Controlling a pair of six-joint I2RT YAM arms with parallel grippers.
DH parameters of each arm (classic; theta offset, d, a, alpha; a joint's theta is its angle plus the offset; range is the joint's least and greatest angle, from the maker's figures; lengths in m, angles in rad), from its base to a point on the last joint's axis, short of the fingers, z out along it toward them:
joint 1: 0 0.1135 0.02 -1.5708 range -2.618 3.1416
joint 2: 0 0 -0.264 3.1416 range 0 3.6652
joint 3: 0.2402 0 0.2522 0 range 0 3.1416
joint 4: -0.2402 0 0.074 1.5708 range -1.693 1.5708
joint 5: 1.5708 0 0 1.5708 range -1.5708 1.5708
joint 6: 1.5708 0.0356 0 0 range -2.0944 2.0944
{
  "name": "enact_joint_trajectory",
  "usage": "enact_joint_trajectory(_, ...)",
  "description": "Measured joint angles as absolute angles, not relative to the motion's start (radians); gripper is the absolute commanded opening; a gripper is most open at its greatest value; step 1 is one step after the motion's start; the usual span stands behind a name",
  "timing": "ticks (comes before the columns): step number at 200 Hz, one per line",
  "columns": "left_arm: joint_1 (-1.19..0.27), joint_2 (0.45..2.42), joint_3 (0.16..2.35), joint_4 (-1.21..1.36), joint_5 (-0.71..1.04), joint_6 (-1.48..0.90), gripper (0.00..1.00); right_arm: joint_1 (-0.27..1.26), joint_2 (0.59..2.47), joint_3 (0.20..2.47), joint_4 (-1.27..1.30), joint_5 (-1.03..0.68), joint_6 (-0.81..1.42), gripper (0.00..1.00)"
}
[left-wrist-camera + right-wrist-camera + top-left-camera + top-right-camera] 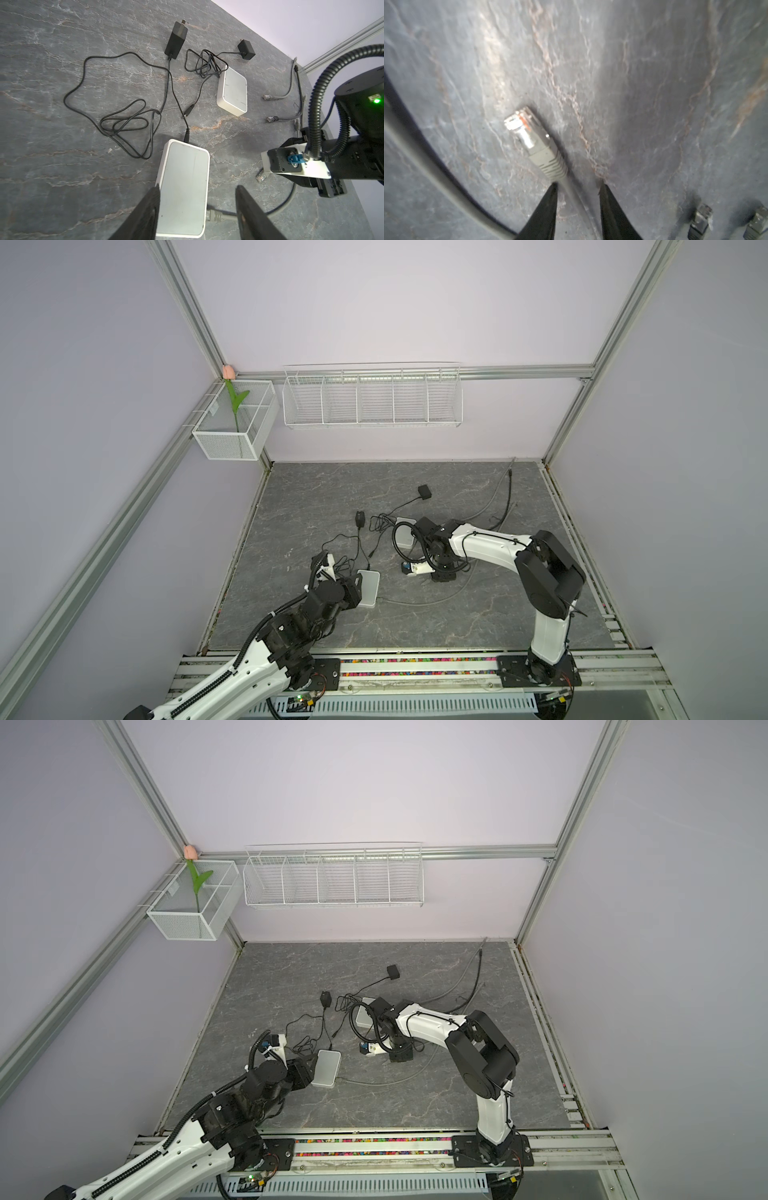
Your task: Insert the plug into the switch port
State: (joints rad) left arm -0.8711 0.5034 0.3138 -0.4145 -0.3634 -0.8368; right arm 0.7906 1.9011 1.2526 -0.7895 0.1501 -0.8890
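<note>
Right tool (579,185) straddles grey cable (569,190) just behind plug (529,135), jaws apart

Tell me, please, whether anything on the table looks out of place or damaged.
Nothing looks damaged or spilled. The black power cords lie in loose tangles on the table, and one barrel plug lies unplugged between the near switch and the far switch. The grey network plug lies loose on the table, not in any port.
</note>
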Motion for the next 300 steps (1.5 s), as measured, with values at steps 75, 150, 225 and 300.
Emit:
enact_joint_trajectory(75,-0.854,0.464,0.314,-0.447,-0.366,-0.836,0.58,0.803,1.919,1.276,-0.815,0.157,-0.806,0.07)
enact_joint_trajectory(150,-0.691,0.568,0.314,-0.421,-0.274,-0.809,0.58,0.873,1.947,1.328,-0.876,0.131,-0.579,0.07)
enact_joint_trajectory(225,-0.628,0.762,0.314,-0.288,-0.124,-0.765,0.58,0.970,1.945,1.320,-0.825,0.097,-0.359,0.07)
enact_joint_trajectory(300,-0.609,0.927,0.308,-0.159,-0.049,-0.761,0.58,1.002,1.917,1.301,-0.733,0.049,-0.246,0.07)
